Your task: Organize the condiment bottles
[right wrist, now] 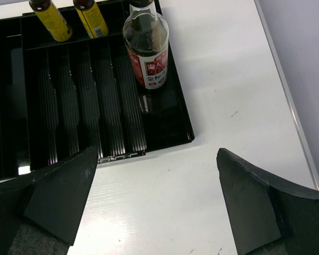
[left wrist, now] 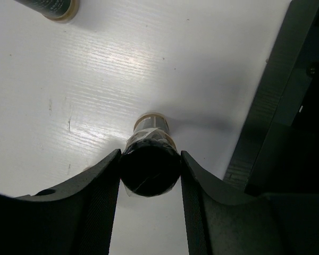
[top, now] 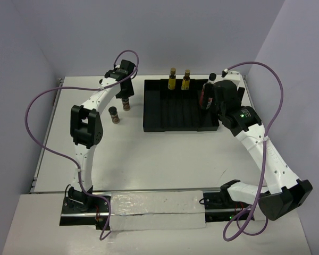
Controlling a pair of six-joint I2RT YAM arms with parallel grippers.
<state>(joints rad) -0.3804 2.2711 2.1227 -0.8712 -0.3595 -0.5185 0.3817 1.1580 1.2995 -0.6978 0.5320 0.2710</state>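
A dark brown bottle (left wrist: 150,171), standing just left of the black tray (top: 165,114), is being clasped at its lid by the left gripper (left wrist: 150,157). The right gripper (right wrist: 156,159) is being held spread wide and empty by the tray's right near corner.

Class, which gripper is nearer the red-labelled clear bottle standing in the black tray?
Right. The right gripper is open, close before the red-labelled clear bottle; the left gripper is off the black tray's opposite side, around a small brown bottle.
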